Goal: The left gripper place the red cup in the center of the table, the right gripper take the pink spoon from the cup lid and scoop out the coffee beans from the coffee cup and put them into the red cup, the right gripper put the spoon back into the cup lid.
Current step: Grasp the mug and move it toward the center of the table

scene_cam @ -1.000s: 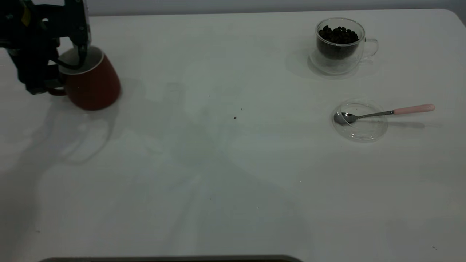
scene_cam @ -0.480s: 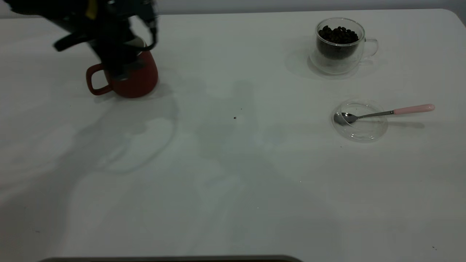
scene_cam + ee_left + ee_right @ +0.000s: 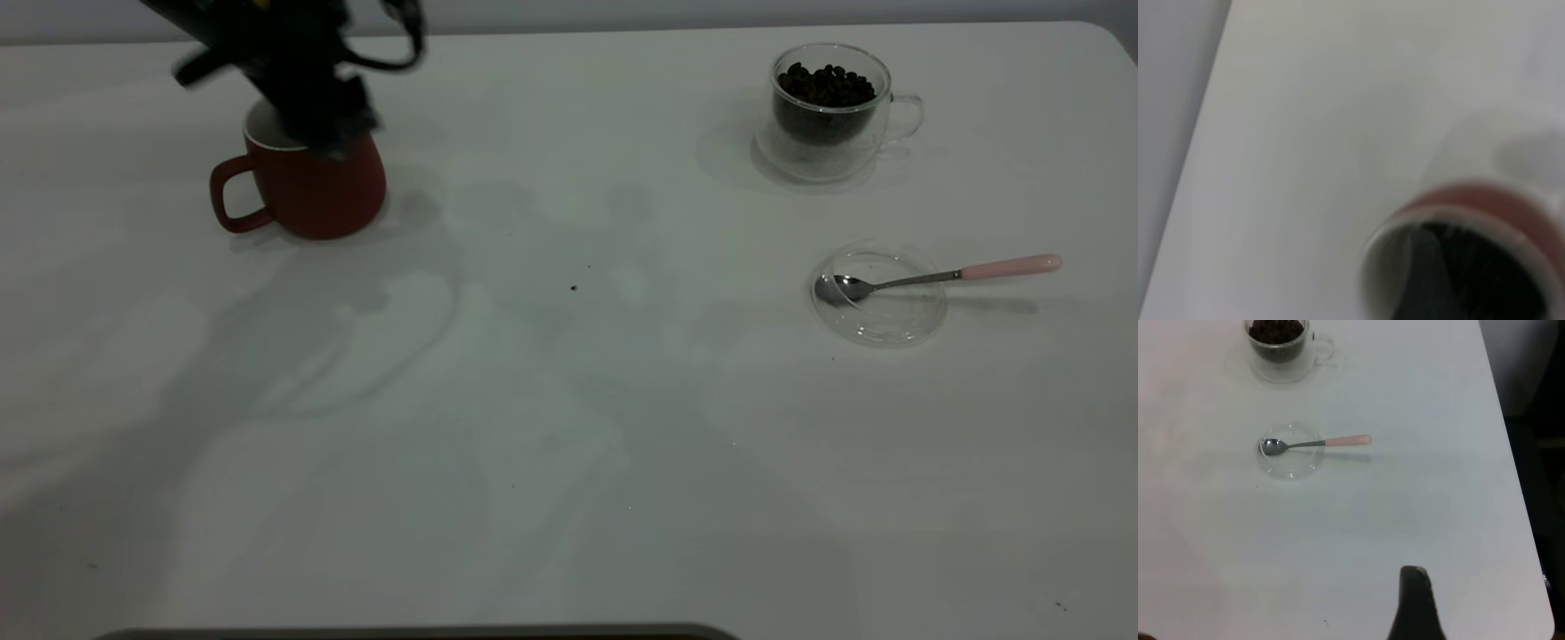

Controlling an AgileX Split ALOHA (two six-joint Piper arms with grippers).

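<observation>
The red cup [image 3: 307,191] stands upright on the table [image 3: 569,427] at the far left, handle to the left. My left gripper [image 3: 333,133] hangs over the cup's mouth, open, with both fingers up clear of the cup. The cup rim also shows in the left wrist view [image 3: 1451,213]. The coffee cup [image 3: 827,111] with coffee beans [image 3: 825,84] stands at the far right. The pink spoon [image 3: 942,276] lies with its bowl in the cup lid [image 3: 878,307] and its handle sticking out to the right. My right gripper [image 3: 1415,587] is shut, well short of the spoon [image 3: 1315,443].
The table's right edge [image 3: 1518,520] runs close beside the right gripper, with dark floor past it. A few tiny dark specks [image 3: 573,287] lie near the table's middle. A dark strip shows at the table's front edge [image 3: 418,633].
The left gripper carried the tilted red cup rightward and set it upright. Over the last half second the cup stayed still while the gripper rose off it. The right side has not changed.
</observation>
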